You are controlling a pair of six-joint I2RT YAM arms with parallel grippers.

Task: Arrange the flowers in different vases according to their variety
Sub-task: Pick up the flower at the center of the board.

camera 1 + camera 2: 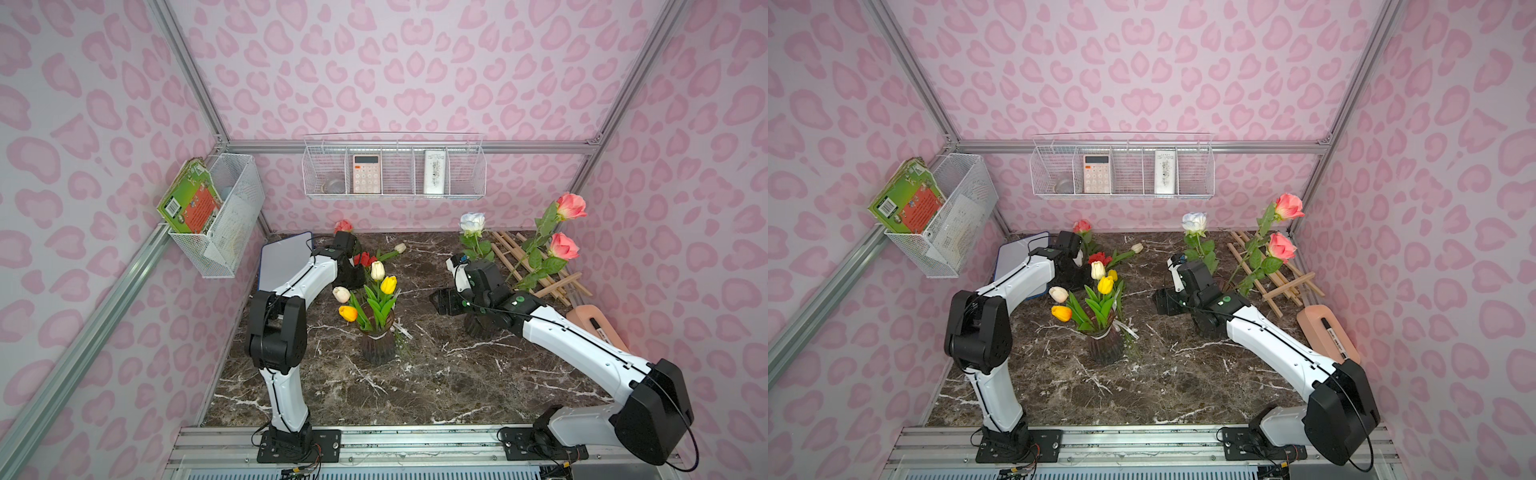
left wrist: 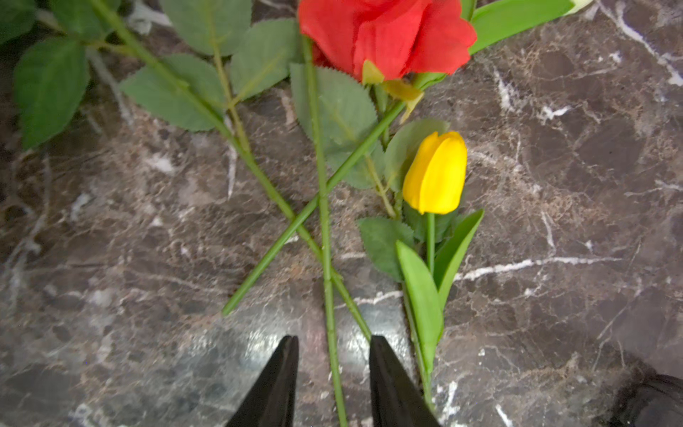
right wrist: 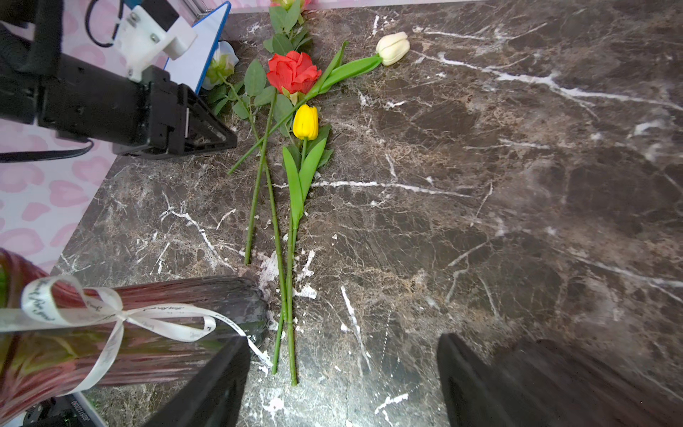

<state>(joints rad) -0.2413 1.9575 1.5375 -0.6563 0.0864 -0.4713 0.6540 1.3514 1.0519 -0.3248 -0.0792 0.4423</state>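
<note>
A ribbed glass vase [image 1: 377,343] is holding yellow, white and orange tulips [image 1: 388,284]. Right of that vase and slightly behind, the right gripper [image 3: 342,338] is hovering, jaws spread wide. Farther behind the vase, a red rose [image 2: 384,33] and a yellow tulip [image 2: 436,173] are lying on the table [image 1: 457,374]; the left gripper [image 2: 332,337] is hovering above a rose stem [image 2: 323,207], jaws apart, not pinching it.

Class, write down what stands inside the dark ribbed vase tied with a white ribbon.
Four tulips with green leaves stand in the vase: two whitish, one yellow, one orange-yellow. The dark glass hides their stem ends and whether anything else lies at the bottom.
</note>
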